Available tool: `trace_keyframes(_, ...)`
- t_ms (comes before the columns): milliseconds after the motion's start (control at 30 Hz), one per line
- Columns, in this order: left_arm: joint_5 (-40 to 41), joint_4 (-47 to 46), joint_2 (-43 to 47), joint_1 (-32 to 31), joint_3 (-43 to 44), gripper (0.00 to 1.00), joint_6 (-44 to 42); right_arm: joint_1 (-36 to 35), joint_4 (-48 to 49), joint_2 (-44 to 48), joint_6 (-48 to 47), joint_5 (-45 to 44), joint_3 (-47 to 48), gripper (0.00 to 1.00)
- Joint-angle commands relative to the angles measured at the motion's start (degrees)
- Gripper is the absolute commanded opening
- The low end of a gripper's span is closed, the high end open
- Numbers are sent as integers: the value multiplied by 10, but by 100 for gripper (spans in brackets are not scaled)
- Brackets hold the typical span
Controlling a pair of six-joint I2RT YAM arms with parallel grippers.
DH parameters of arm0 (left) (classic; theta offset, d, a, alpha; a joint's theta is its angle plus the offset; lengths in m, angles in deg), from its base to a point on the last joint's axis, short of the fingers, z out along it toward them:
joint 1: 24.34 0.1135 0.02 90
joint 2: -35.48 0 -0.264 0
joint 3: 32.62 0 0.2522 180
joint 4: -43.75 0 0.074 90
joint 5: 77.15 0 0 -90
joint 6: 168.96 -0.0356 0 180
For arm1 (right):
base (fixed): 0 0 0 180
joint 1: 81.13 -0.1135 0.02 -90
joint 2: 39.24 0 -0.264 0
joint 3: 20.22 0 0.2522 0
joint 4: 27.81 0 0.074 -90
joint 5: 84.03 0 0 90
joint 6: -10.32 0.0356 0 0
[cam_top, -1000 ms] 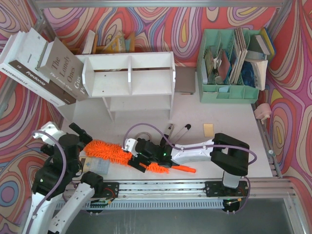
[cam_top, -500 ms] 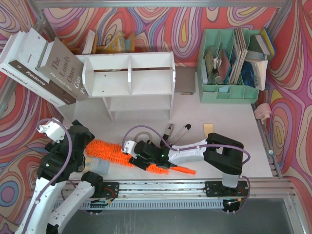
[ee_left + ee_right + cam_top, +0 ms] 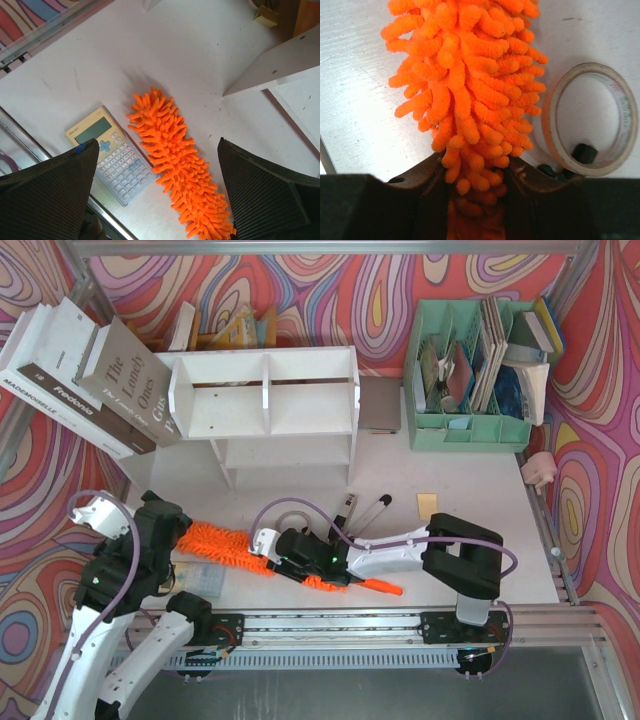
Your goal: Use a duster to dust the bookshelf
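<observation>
The orange fluffy duster (image 3: pixel 215 544) lies flat on the table near the front edge, its thin handle (image 3: pixel 380 588) pointing right. My right gripper (image 3: pixel 475 182) is shut on the duster (image 3: pixel 470 90) near the handle end of the fluffy head, with strands bulging out between its fingers (image 3: pixel 422 177). My left gripper (image 3: pixel 157 150) hangs open above the duster's (image 3: pixel 170 160) free left end, its fingers (image 3: pixel 50 187) wide apart and clear of it. The white bookshelf (image 3: pixel 265 405) stands behind at the back, and one of its panels (image 3: pixel 280 62) shows in the left wrist view.
A calculator (image 3: pixel 112 157) lies beside the duster's left end by the table's front rail. A tape roll (image 3: pixel 590 120) sits right next to the right gripper. Two pens (image 3: pixel 365 510) and a yellow note (image 3: pixel 428 505) lie mid-table. Books (image 3: pixel 80 375) lean back left; a mint organiser (image 3: pixel 465 390) stands back right.
The right gripper's jaws have closed onto the duster. The left arm has moved only a little, and the duster's head has shifted slightly.
</observation>
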Motion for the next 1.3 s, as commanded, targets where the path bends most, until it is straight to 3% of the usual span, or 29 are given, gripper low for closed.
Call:
trace_keyframes(0, -18, 19, 10, -1, -9, 91, 51, -1, 3, 54, -17, -40, 25, 27)
trace_keyframes(300, -62, -18, 0, -1, -46, 93, 67, -1, 3, 89, -10, -66, 45, 27)
trace_keyframes(633, -126, -148, 2, -2, -90, 98, 18, -1, -8, 110, -1, -23, 60, 27)
trace_keyframes(1033, -94, -149, -33, -1, -116, 95, 65, -5, 2, 139, 26, 32, 73, 27)
trace_keyframes(1133, -96, -161, -43, -2, -114, 89, 66, -8, 8, 141, 36, 50, 73, 27)
trace_keyframes(1267, -97, -170, -44, -2, -111, 71, 65, -13, 13, 145, 39, 56, 71, 28)
